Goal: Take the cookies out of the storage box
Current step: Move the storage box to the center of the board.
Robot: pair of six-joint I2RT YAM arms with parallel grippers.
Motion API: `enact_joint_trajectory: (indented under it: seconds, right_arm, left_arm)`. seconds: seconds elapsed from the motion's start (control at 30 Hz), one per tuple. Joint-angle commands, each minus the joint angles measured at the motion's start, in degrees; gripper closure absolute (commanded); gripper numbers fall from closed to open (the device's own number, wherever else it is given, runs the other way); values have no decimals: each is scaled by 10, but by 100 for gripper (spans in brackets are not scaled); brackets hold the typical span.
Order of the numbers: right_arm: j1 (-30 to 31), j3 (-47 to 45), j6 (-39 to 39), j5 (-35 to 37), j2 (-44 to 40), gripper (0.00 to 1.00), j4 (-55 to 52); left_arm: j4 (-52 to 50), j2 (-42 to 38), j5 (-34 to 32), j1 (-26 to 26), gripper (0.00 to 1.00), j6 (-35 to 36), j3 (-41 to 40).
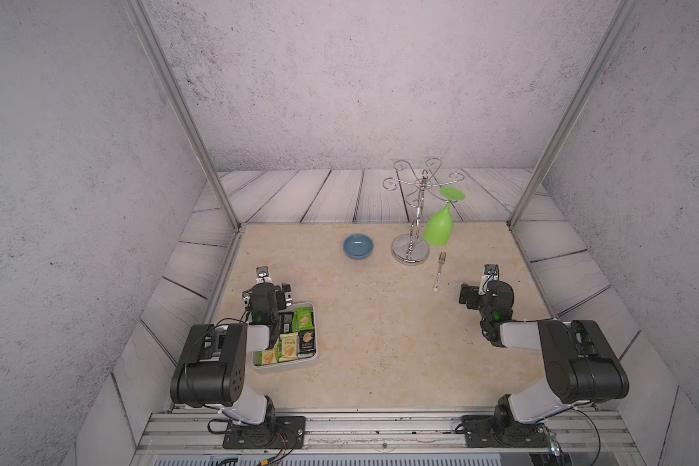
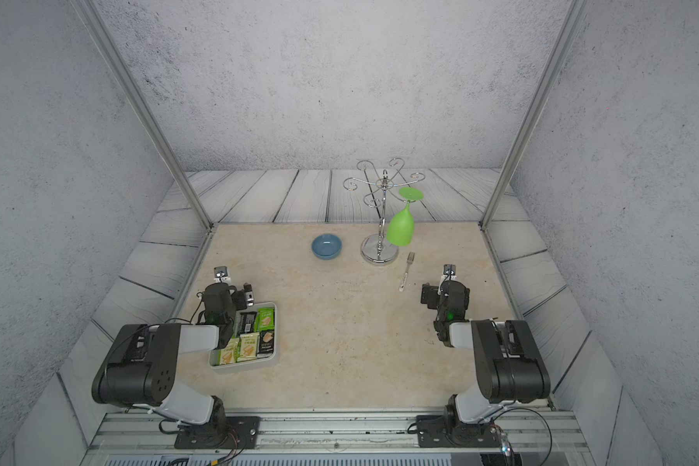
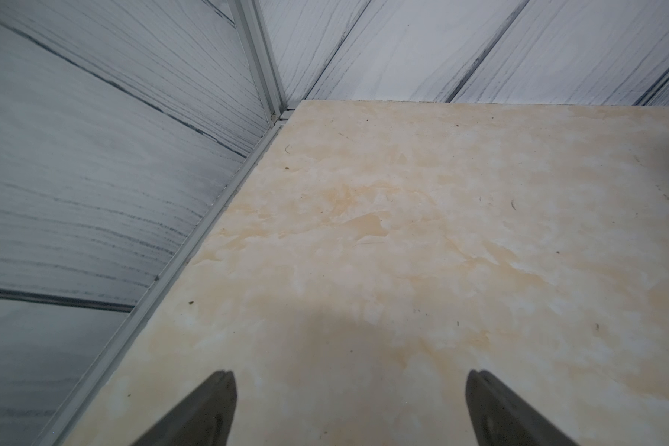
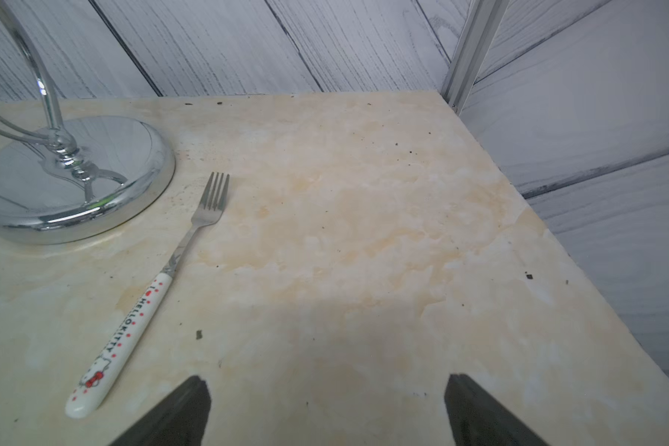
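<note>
The storage box (image 1: 296, 364), a shallow white tray, sits on the table's near left in both top views. Several cookies lie flat inside it: a green packet (image 1: 304, 318), a black one (image 1: 285, 322), a cream one (image 1: 288, 347). My left arm reaches over the box's left side and hides part of it. My left gripper (image 3: 350, 374) hangs open over bare table just past the box's far edge, with nothing between its fingers. The box does not show in either wrist view. At the right, my right gripper (image 4: 327, 378) stands open and empty over bare table.
A small blue bowl (image 1: 358, 247) stands at the back middle. Right of it a chrome rack (image 1: 411, 253) holds an upside-down green glass (image 1: 438, 228). A fork (image 4: 151, 305) with a white handle lies just left of my right gripper. Panel walls close in the table's sides and back.
</note>
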Motion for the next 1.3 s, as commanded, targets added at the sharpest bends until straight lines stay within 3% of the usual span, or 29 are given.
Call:
enact_joint_trajectory:
  seconds: [0.0,0.27,0.37,0.53,0.7,0.8,0.9,1.03,1.27]
  right_arm:
    - [-1,6,-5,-6,-10,1,-2]
    - [-2,7,-4,-8,-9,1,-3]
    - [-2,11,-18,-43,-8,1,-8]
    - [-2,2,13,25,-25,1,-3]
    - [-1,33,27,68,-108,3,-122]
    - [-2,83,71,66,-167,3,-244]
    - [-2,142,136,21,-202,4,-388]
    - [-1,208,212,-59,-207,11,-561]
    - [7,255,270,-187,-182,27,-782]
  left_arm:
    - [6,-9,-1,-2,2,-1,3]
    - [7,-9,-1,-2,2,-1,4]
    - [3,-9,-1,-1,2,-1,5]
    - [-12,-21,-13,-2,2,-6,10]
    - [-202,-96,-20,-2,2,-18,80]
    - [-351,-147,-39,-2,2,-72,133]
    - [-527,-183,-77,-1,2,-140,194]
    - [-702,-229,-80,-1,2,-193,229]
    - [-857,-328,-44,0,3,-255,176]
